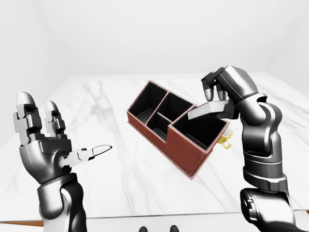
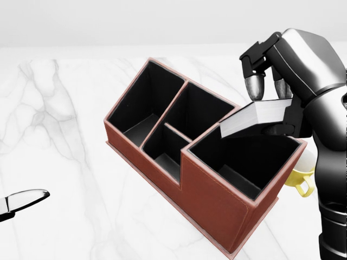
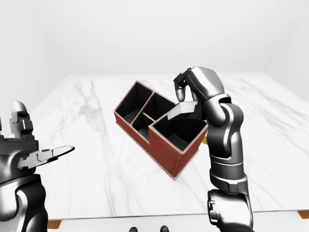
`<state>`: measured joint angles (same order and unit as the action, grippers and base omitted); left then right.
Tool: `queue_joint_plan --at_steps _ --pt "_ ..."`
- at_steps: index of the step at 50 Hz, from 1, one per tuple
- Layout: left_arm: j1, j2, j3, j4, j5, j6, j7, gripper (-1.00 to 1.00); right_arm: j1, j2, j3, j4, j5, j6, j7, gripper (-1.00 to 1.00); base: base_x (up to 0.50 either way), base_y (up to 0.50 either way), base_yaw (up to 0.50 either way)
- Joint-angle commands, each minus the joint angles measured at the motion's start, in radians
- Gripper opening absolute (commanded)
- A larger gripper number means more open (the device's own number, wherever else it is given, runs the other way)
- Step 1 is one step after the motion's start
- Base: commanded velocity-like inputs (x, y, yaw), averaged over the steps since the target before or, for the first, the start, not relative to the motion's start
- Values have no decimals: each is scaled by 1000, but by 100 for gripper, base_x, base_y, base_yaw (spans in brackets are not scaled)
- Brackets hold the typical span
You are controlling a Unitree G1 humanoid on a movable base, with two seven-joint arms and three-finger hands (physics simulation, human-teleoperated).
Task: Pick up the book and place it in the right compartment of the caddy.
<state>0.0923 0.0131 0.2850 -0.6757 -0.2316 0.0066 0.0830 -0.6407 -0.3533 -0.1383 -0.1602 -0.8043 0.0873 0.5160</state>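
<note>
The white marble worktop (image 2: 54, 135) is carrying everything. On it a brown caddy (image 2: 211, 200) is sitting at a slant, with black boxes inside. The biggest box is on the right side of the head view, and it is open at the top, so a thing can drop straight in.

The right robot hand (image 2: 274, 89) is pinching the book (image 2: 255, 120). Its fingers are lying on top of the book and its thumb seems to be pressing from under. The book is hanging in the air over the top edge of that right box, with its low end tipping down toward the hole. I think it is being held this way so it can slide in.

The left robot hand (image 1: 46, 142) is waiting far off on the left of the left-eye view, with its fingers spread wide and nothing in them. It is keeping out of the way.

A little yellow cup (image 2: 303, 176) is peeking out just beside the caddy's right side.
</note>
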Motion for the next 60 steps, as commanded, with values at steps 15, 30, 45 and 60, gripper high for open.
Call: queue_joint_plan --at_steps 15,30,45,60 --pt "0 0 0 -8 0 8 1 100 14 13 0 57 -18 0 -40 -100 0 0 0" --pt "2 -1 -1 -9 0 7 1 100 25 17 4 60 -26 0 -35 -100 0 0 0" --pt "3 -2 0 -5 1 2 -1 100 38 23 7 66 -35 0 -32 -100 0 0 0" --pt "1 -1 1 1 0 0 -1 100 51 36 17 94 -49 0 -45 -100 0 0 0"
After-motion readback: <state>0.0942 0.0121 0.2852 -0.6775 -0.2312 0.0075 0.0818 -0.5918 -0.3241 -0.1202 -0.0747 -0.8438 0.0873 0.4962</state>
